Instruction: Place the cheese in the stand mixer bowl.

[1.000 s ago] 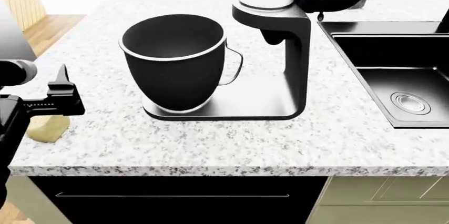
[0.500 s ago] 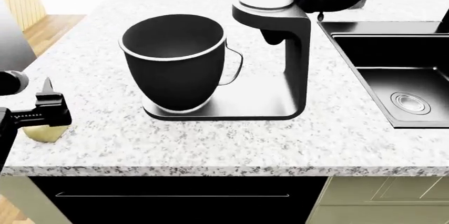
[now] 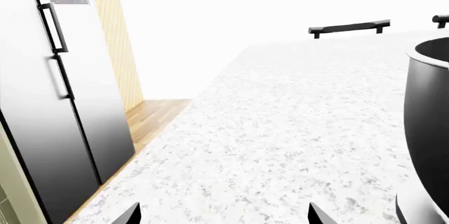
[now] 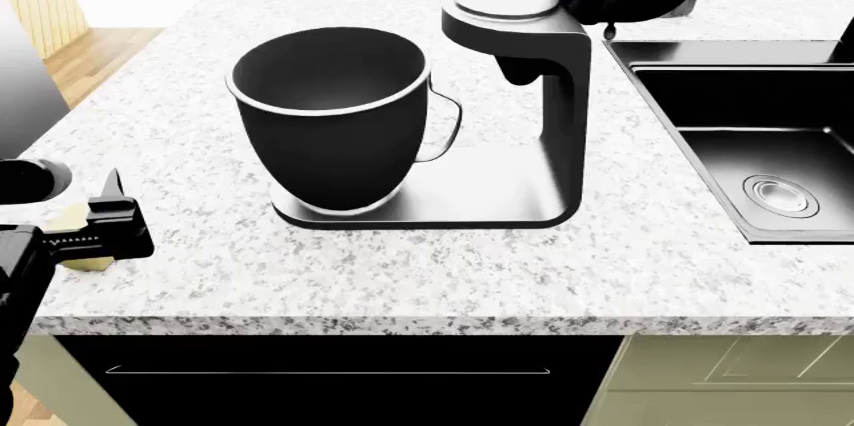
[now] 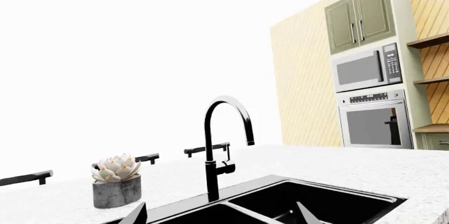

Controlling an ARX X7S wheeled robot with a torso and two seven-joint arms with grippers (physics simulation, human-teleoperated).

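The stand mixer bowl [image 4: 331, 116], deep and dark with a thin light rim and a slim side handle, stands on the mixer's base; its dark wall [image 3: 429, 129] also fills one edge of the left wrist view. The cheese [image 4: 88, 263], a small pale yellow chunk, lies near the counter's front left corner, mostly hidden behind my left gripper [image 4: 104, 226]. The left wrist view shows that gripper [image 3: 224, 216] open, with only speckled counter between its fingertips and no cheese in sight. My right gripper [image 5: 221, 216] is open over the sink and is out of the head view.
The black stand mixer [image 4: 534, 96] has its head tilted up. A black sink [image 4: 747, 136] lies to the right, with a black faucet [image 5: 217, 140] and a small grey pot with a plant [image 5: 115, 182] behind it. A steel fridge [image 3: 42, 103] stands beyond the counter's left end.
My left gripper has come down and toward the counter's front left corner, then shifted slightly right; it now covers most of the cheese. The bowl and mixer have not moved.
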